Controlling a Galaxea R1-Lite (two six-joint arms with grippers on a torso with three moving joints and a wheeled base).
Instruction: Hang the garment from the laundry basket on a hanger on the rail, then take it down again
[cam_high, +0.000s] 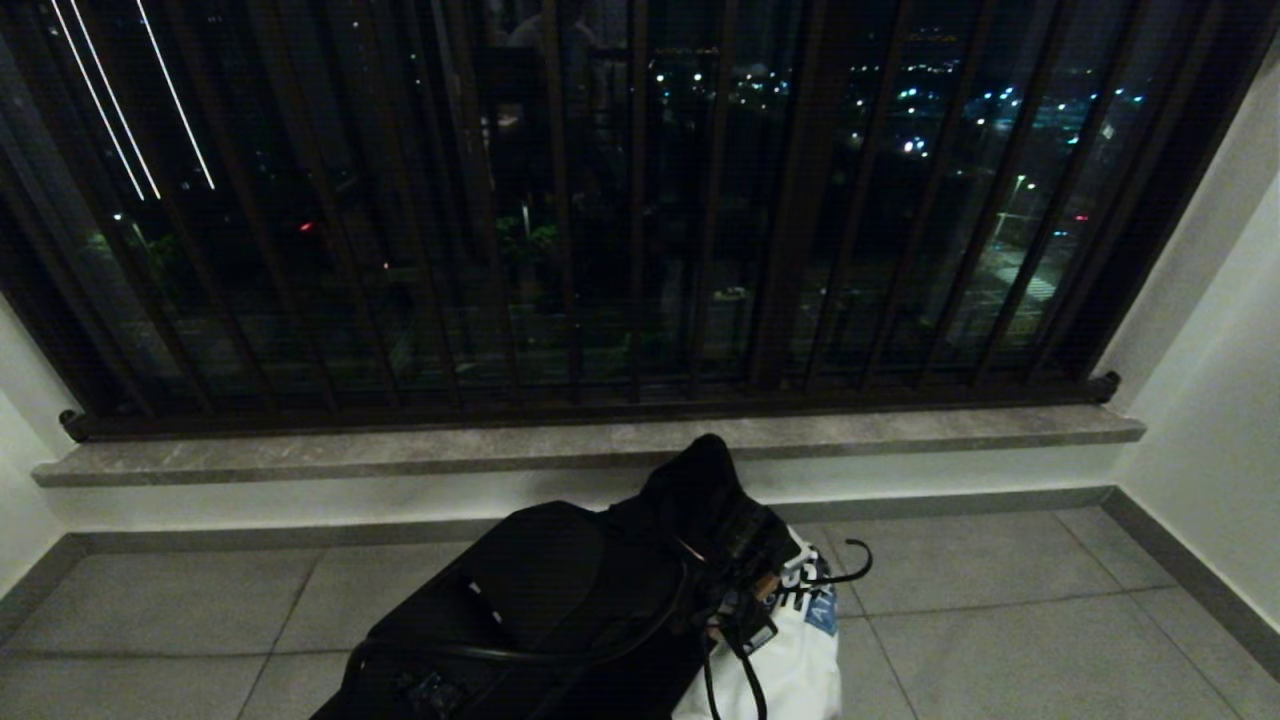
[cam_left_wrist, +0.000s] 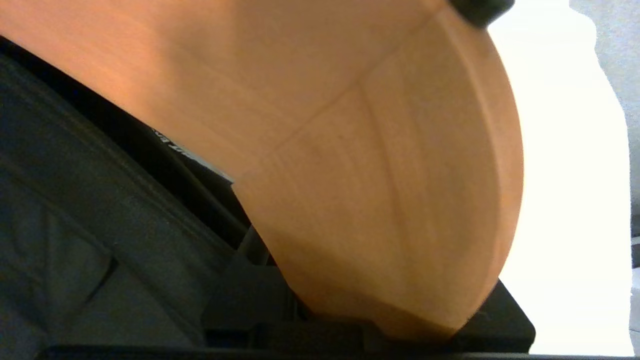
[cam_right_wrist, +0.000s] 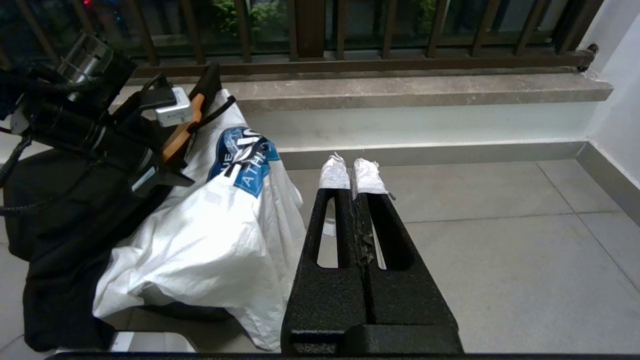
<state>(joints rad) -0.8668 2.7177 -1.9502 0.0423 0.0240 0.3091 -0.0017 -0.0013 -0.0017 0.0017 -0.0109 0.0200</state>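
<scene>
- One garment (cam_right_wrist: 210, 235), a white T-shirt with a blue and black printed badge, hangs draped on a wooden hanger (cam_right_wrist: 182, 131) low over the floor tiles (cam_high: 1000, 620), in front of the window sill (cam_high: 600, 445); neither the rail nor the laundry basket shows in any view.
- Clamped on that hanger is the left gripper (cam_right_wrist: 167, 145): its wrist view is filled by the smooth orange-brown wood, grain lines and a glued joint running across it, with bright white cloth behind.
- Judging by this, the step in hand is carrying the loaded hanger; doing it well means keeping the grip firm on the wood, holding the hanger level so the shirt does not slide off one shoulder, and keeping the black hook (cam_high: 850, 565) free and pointing away from the arm.
- Loose hem folds hang well below the hanger, so I would lift clear of the floor before any swing.
- Soft, crumpled cotton contrasts with the rigid curved wood and the thin wire-like hook.
- Beside it, the right gripper (cam_right_wrist: 352, 175) rests idle, its black fingers pressed together, tips wrapped in white tape.
- Beyond stand a grey stone sill, white wall and dark brown window bars (cam_high: 640, 200).
</scene>
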